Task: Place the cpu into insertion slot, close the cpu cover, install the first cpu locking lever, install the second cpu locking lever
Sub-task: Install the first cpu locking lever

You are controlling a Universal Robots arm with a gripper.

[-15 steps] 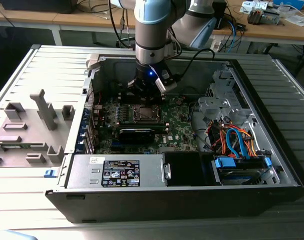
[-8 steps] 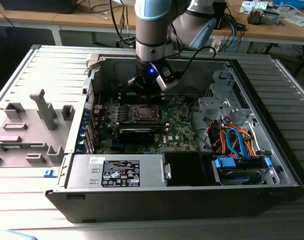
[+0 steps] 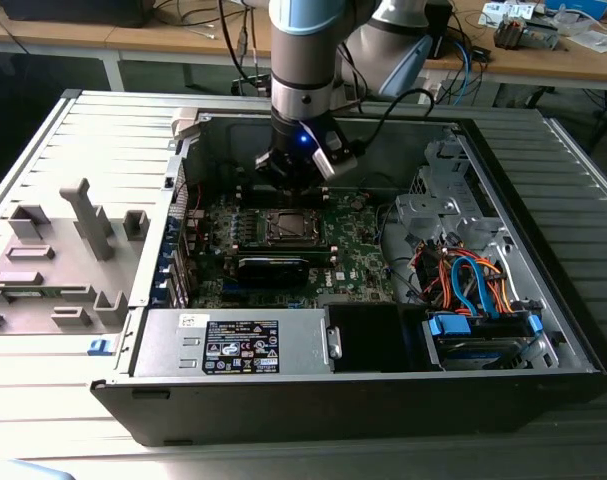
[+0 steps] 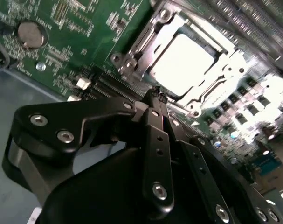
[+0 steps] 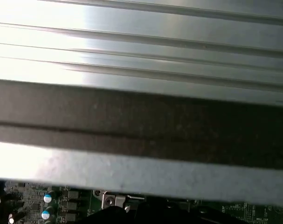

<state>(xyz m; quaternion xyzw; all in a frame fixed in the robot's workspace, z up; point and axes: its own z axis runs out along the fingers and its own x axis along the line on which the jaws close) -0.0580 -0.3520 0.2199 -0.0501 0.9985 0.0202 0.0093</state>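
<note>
I have the end effector [image 3: 295, 172] hanging inside the open case [image 3: 543, 330], just above the far edge of the slot [image 3: 286, 228]. In the second wrist view its fingers [image 4: 156, 140] press together with nothing between them, so it is clenched and empty, tips [image 4: 156, 95] close to the socket's near rim.

The cpu [image 4: 181, 63] sits in the slot, its bright metal top framed by the cover [image 4: 211, 91], which lies flat around it. I cannot tell how the locking levers stand.

Room is tight. The case's back wall [image 3: 383, 140] stands just behind the arm [image 3: 305, 60]; in the first wrist view that ribbed wall [image 5: 141, 56] looms close, with a strip of green board [image 5: 62, 200] under it. On the exterior view's right, the drive cage [image 3: 433, 215] and a tangle of cables [image 3: 463, 275] sit near the board's [image 3: 353, 250] edge. A black card [image 3: 273, 268] lies just in front of the slot. The power supply [image 3: 238, 345] lines the near wall.
</note>
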